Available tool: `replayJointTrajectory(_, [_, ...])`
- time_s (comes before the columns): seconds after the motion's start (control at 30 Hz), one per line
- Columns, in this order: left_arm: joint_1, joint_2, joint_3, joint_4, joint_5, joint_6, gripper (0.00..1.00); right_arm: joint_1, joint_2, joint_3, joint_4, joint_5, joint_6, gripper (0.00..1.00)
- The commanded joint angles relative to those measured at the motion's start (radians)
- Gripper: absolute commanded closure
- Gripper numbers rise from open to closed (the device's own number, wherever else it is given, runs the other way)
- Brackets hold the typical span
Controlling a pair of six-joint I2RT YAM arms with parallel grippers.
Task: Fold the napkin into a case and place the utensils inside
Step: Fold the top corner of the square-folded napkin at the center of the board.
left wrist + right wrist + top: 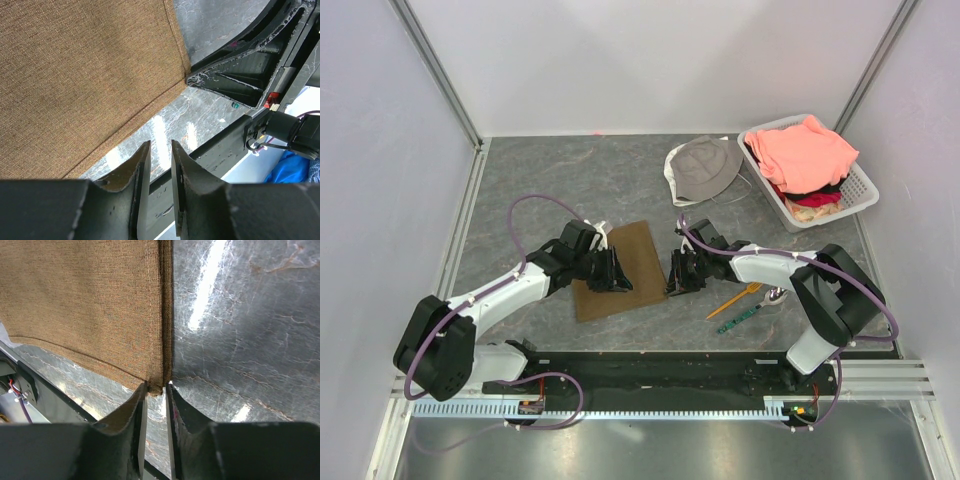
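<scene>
The brown napkin (pixel 638 250) lies flat on the grey table as a folded rectangle. My left gripper (pixel 618 280) hangs over its near left part. In the left wrist view the napkin (pixel 75 75) lies beyond the left gripper (pixel 160 142), whose jaws stand a narrow gap apart with nothing between them. My right gripper (pixel 678 280) is at the napkin's right edge. The right wrist view shows the right gripper (pixel 156 385) narrowly open, with the doubled near corner of the napkin (pixel 90 305) just inside its tips. The orange fork (pixel 738 298) and the green patterned utensil (pixel 740 320) lie to the right.
A grey bucket hat (pixel 705 168) lies at the back. A white basket (pixel 860 185) with salmon-pink clothes (pixel 805 150) stands at the back right. White walls enclose the table on three sides, and a black rail runs along the near edge.
</scene>
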Motion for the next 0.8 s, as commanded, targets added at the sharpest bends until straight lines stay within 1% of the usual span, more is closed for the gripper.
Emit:
replayJointTrajectory(0.0, [-0.006, -0.022, 0.018, 0.041, 0.01, 0.021, 0.7, 0.006, -0.018, 0.014, 0.015, 0.015, 0.013, 0.75])
replayJointTrajectory(0.07, [-0.009, -0.019, 0.02, 0.042, 0.01, 0.024, 0.7, 0.006, -0.028, 0.016, 0.007, 0.023, 0.012, 0.76])
replayJointTrajectory(0.13, [-0.013, -0.014, 0.024, 0.053, 0.012, 0.025, 0.69, 0.006, -0.038, 0.022, -0.007, 0.024, 0.007, 0.82])
replayJointTrajectory(0.2, [-0.023, -0.014, 0.028, 0.065, 0.016, 0.024, 0.69, 0.006, -0.052, 0.027, -0.017, 0.032, 0.007, 0.84])
replayJointTrajectory(0.43, [-0.043, -0.007, 0.032, 0.105, 0.012, 0.038, 0.63, 0.015, -0.089, 0.056, -0.048, 0.032, 0.007, 0.84])
replayJointTrajectory(0.57, [-0.047, -0.008, 0.031, 0.108, -0.005, 0.028, 0.63, 0.027, -0.063, 0.097, -0.047, 0.009, 0.005, 0.85])
replayJointTrajectory(0.6, [-0.047, -0.017, 0.021, 0.107, -0.034, 0.018, 0.64, 0.03, -0.046, 0.106, -0.045, 0.009, 0.005, 0.86])
replayJointTrajectory(0.63, [-0.046, -0.029, 0.018, 0.099, -0.061, -0.016, 0.68, 0.033, -0.037, 0.116, -0.045, 0.006, 0.004, 0.87])
replayJointTrajectory(0.7, [-0.046, -0.077, 0.012, 0.04, -0.178, -0.057, 0.78, 0.036, -0.005, 0.151, -0.031, -0.002, 0.005, 0.9])
replayJointTrajectory(0.73, [-0.046, -0.092, 0.014, 0.003, -0.228, -0.109, 0.86, 0.036, 0.011, 0.165, -0.027, -0.009, 0.007, 0.9])
replayJointTrajectory(0.77, [-0.044, -0.105, 0.015, -0.034, -0.278, -0.14, 0.89, 0.038, 0.026, 0.2, -0.021, -0.028, 0.007, 0.91])
